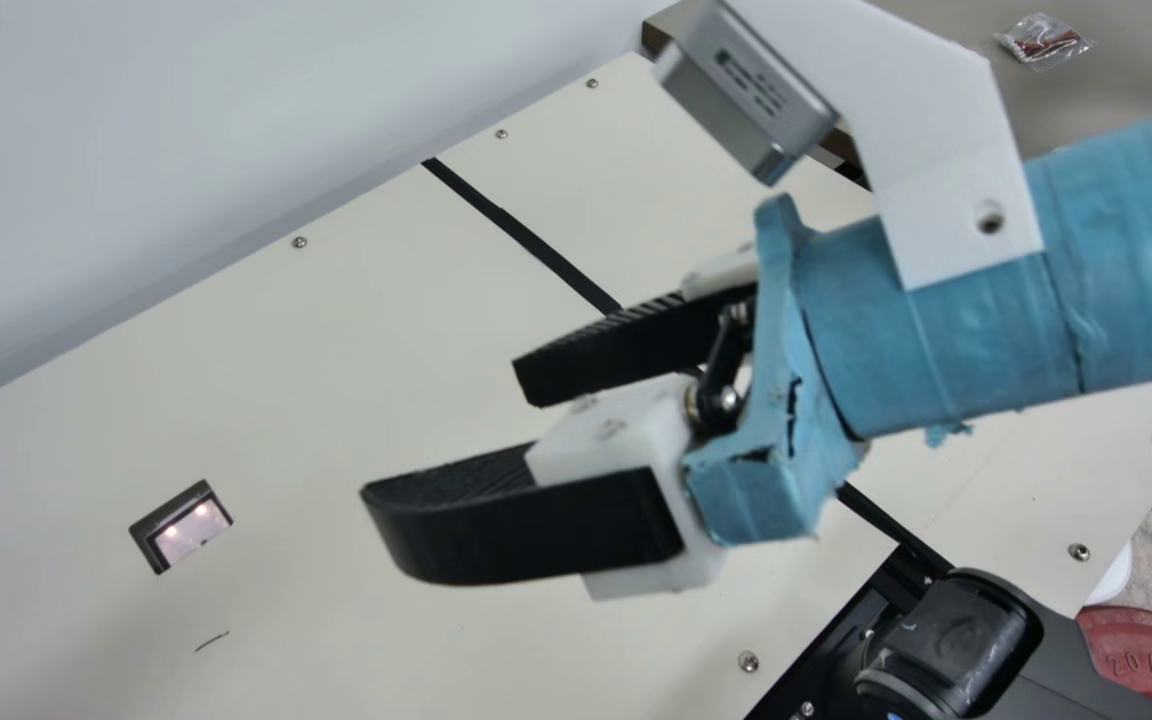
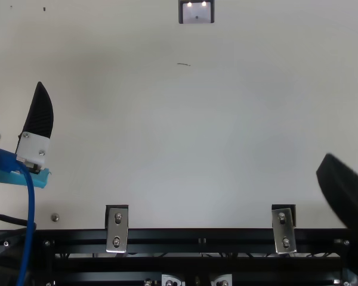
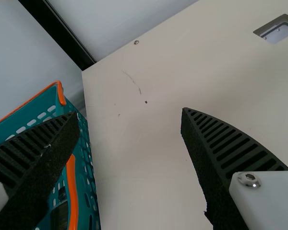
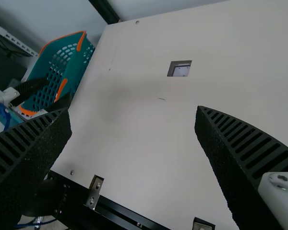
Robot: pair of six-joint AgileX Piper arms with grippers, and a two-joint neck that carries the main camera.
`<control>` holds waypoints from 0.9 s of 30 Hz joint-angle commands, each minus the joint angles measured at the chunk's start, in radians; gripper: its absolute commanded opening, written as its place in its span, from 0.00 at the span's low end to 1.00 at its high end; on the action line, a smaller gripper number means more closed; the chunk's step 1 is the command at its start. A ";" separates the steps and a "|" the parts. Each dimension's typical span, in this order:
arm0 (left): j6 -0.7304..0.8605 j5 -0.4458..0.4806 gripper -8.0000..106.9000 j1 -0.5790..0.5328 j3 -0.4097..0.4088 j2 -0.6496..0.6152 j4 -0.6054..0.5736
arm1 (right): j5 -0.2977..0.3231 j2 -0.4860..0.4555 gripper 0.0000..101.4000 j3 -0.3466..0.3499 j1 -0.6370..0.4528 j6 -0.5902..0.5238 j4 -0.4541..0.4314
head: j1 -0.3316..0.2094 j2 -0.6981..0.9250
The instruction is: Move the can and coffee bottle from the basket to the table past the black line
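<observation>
In the main view my right gripper stands open above the table, with the black line running behind it. Its fingers are also apart in the right wrist view, around the gripper's middle, holding nothing. My left gripper is partly visible at the top view's left edge. The left wrist view has the left gripper open and empty, one finger overlapping the teal basket with orange trim. A dark glossy thing lies low inside the basket; whether it is the can or the coffee bottle I cannot tell.
The basket stands beside the table's left edge. A framed square recess is set in the cream table. Metal brackets sit on the black rail along the front. A pale wall rises behind the table.
</observation>
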 commanded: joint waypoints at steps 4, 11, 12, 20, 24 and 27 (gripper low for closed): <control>0.000 0.000 0.85 0.000 0.000 0.000 0.000 | -0.005 0.000 1.00 0.000 0.000 0.006 0.000 | -0.022 -0.020; 0.000 0.000 0.85 0.000 0.000 0.000 0.000 | -0.005 -0.001 1.00 0.000 0.000 0.006 0.000 | -0.022 -0.020; 0.000 0.000 0.85 0.000 0.000 0.000 0.000 | -0.005 -0.001 1.00 0.000 0.000 0.006 0.000 | -0.022 -0.020; 0.000 0.000 0.85 0.000 0.000 0.000 0.000 | -0.006 -0.001 1.00 0.000 0.000 0.006 0.000 | -0.010 0.095; 0.000 0.000 0.85 0.000 0.000 0.000 0.000 | -0.007 -0.001 1.00 0.000 0.000 0.006 0.000 | -0.007 0.228; 0.000 0.000 0.85 0.000 0.000 0.000 0.000 | -0.008 -0.001 1.00 0.000 0.000 0.006 0.000 | -0.011 0.336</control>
